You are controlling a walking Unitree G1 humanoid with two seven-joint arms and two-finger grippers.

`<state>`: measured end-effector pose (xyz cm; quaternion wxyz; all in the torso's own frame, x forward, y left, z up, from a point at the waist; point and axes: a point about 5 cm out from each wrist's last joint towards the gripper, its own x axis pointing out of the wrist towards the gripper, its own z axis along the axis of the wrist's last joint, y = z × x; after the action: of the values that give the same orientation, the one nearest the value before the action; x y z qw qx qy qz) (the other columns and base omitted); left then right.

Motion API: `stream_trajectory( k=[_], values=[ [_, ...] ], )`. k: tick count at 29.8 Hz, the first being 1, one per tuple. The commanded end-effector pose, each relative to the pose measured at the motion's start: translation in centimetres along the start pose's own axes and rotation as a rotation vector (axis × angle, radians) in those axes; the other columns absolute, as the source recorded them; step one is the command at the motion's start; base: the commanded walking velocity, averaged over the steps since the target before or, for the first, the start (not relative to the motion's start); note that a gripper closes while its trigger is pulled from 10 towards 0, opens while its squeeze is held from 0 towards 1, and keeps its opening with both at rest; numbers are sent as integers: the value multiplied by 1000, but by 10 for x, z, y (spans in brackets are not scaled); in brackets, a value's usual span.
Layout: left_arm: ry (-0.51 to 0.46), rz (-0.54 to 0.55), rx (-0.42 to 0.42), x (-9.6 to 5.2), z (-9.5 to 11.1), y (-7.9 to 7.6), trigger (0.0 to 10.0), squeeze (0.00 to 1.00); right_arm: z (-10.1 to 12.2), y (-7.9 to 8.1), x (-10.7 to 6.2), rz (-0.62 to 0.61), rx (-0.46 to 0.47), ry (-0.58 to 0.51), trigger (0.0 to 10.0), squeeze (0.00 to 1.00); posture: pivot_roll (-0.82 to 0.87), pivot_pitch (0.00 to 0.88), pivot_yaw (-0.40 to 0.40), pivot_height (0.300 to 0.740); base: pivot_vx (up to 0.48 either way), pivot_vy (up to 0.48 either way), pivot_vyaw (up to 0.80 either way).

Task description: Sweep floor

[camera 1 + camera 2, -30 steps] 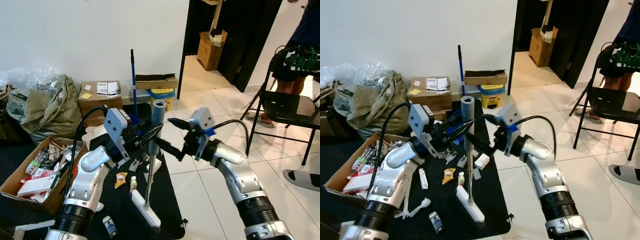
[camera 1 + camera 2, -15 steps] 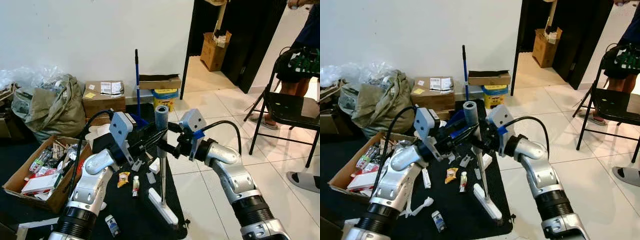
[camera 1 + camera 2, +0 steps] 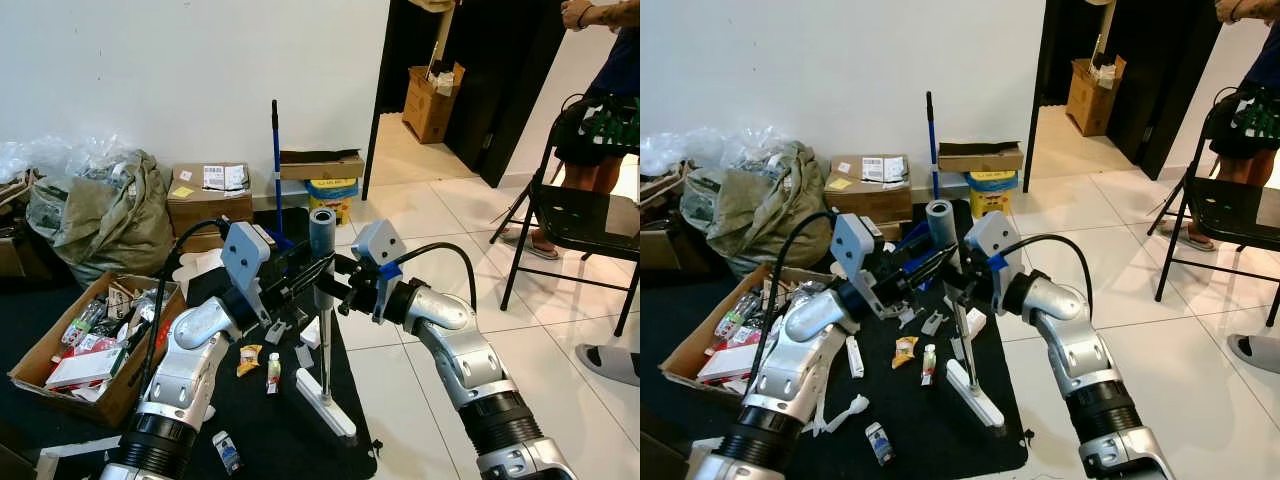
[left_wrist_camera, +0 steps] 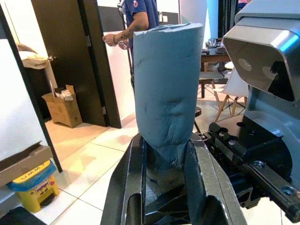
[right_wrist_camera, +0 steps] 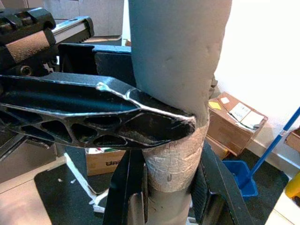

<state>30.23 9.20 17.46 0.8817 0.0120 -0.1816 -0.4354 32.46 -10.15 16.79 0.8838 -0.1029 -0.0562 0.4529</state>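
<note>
Right gripper [image 3: 958, 283] newly clamps grey-padded broom handle [image 3: 322, 232].

The person [image 3: 600, 90] by the folding chair [image 3: 570, 215] is cut off at the frame's top and right edge — the labels on the small bottles [image 3: 268, 372] on the mat are too small to read.

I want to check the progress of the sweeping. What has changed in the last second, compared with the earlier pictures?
The right gripper has closed in from the right and now clamps the broom handle just below the left gripper, which kept its hold on the grey foam grip. The broom head has swung toward the robot's right on the black mat. The litter and the box look unmoved.
</note>
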Motion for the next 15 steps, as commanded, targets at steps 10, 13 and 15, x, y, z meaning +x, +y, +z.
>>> stream_trajectory(
  k=[10, 13, 15],
  values=[
    [-61, -7, -70, -6, 13, 12, 10000, 1000, 15, -14, -4, -57, -22, -54, 0, 0, -91, 0, 12, 740, 0, 0, 0],
    [-72, 0, -84, -10, 15, 17, 10000, 1000, 16, -15, -6, -54, -13, -62, 0, 0, -89, 0, 11, 740, 0, 0, 0],
    [-84, -6, -106, -15, 17, 20, 10000, 1000, 17, -17, -8, -46, -2, -73, 0, 0, -88, 0, 12, 740, 0, 0, 0]
  ],
)
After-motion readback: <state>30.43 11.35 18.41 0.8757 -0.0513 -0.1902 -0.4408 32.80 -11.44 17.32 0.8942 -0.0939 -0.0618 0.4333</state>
